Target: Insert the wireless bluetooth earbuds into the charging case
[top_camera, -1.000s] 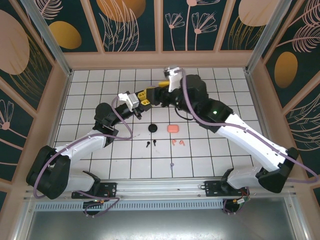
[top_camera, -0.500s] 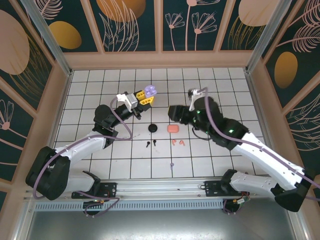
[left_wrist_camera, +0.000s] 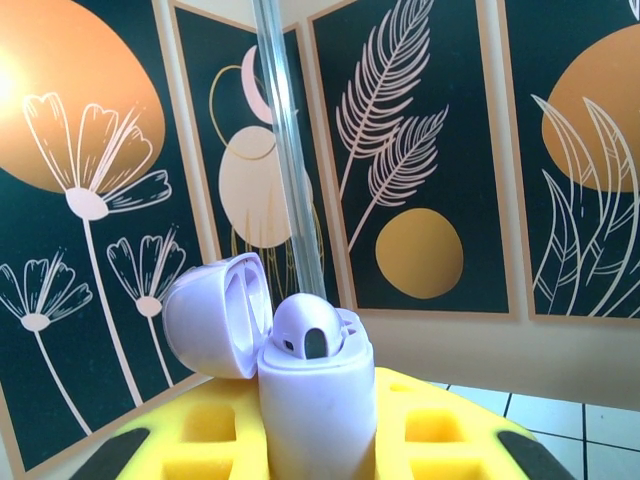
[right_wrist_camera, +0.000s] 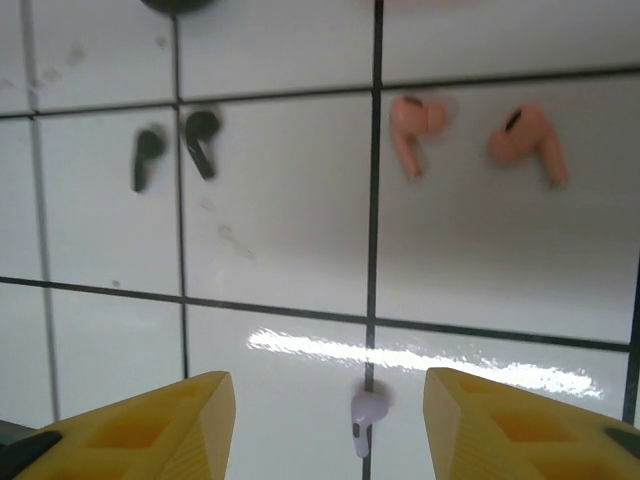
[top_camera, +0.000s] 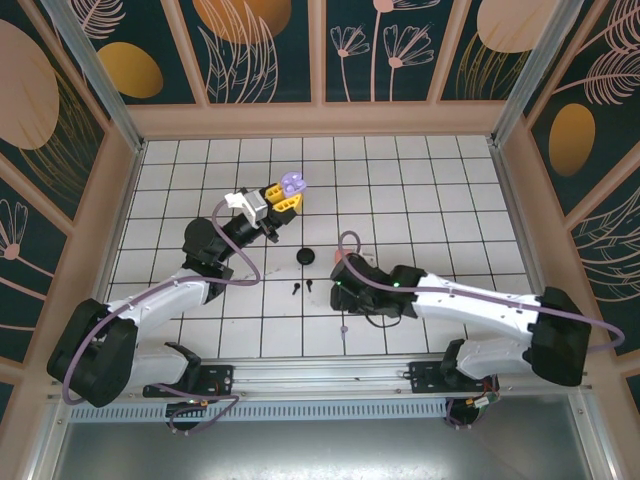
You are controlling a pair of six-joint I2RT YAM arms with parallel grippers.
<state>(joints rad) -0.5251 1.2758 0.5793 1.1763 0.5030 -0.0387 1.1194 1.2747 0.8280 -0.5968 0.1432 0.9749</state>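
Note:
My left gripper (top_camera: pixel 283 197) is shut on the lilac charging case (top_camera: pixel 293 184), held up at the far middle. In the left wrist view the case (left_wrist_camera: pixel 315 400) stands upright with its lid (left_wrist_camera: pixel 212 318) open and one lilac earbud (left_wrist_camera: pixel 308 335) seated in it. A second lilac earbud (right_wrist_camera: pixel 367 414) lies on a grid line, on the table between the open fingers of my right gripper (right_wrist_camera: pixel 328 405). From above, that earbud (top_camera: pixel 343 329) sits just in front of the right gripper (top_camera: pixel 341 300). Two black earbuds (right_wrist_camera: pixel 175 148) and two salmon-pink earbuds (right_wrist_camera: pixel 470 140) lie beyond it.
A black case (top_camera: pixel 306 257) and a pink case (top_camera: pixel 337 258), partly covered by the right wrist, sit mid-table. The black earbuds (top_camera: pixel 301 288) lie left of the right gripper. Wooden walls with leaf panels (top_camera: pixel 320 45) enclose the tiled table (top_camera: pixel 180 200).
The right arm has swung away from the lilac case at the far middle, come back toward the near side and dropped low over the loose lilac earbud. The left gripper still holds the case.

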